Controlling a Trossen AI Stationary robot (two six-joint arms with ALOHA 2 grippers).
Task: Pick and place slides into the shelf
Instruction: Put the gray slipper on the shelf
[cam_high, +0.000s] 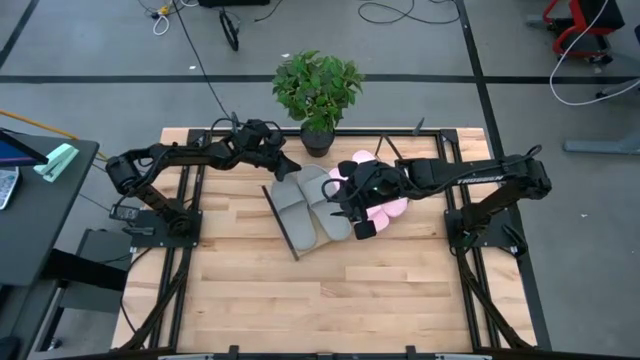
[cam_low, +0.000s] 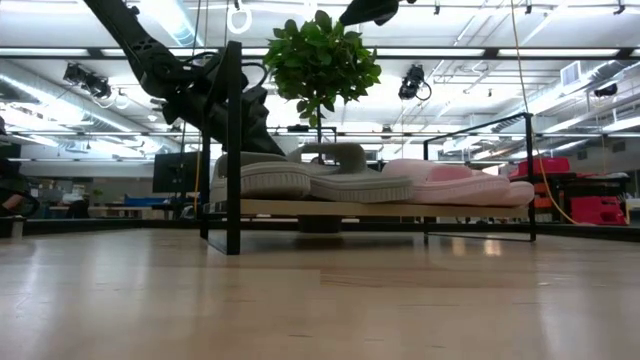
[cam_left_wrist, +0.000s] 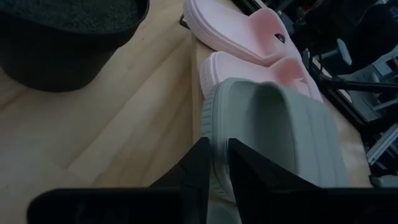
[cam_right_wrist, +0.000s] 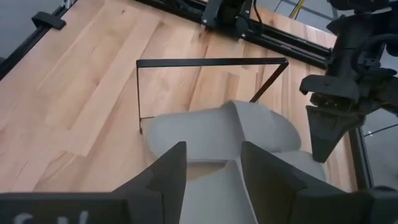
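High view shows all four slides on the shelf (cam_high: 283, 222): the grey pair (cam_high: 305, 205) toward the left arm, the pink pair (cam_high: 385, 205) under the right arm. The left gripper (cam_high: 288, 168) is at the far end of the grey pair; in its wrist view the fingers (cam_left_wrist: 198, 171) stand almost closed around the edge of a grey slide (cam_left_wrist: 280, 137). The right gripper (cam_high: 358, 222) hovers over the middle of the shelf, fingers apart and holding nothing. To finish well, I think the left gripper should only nudge the slide straight, open fully, then lift away without dragging it, and avoid the potted plant (cam_high: 317, 95) nearby.
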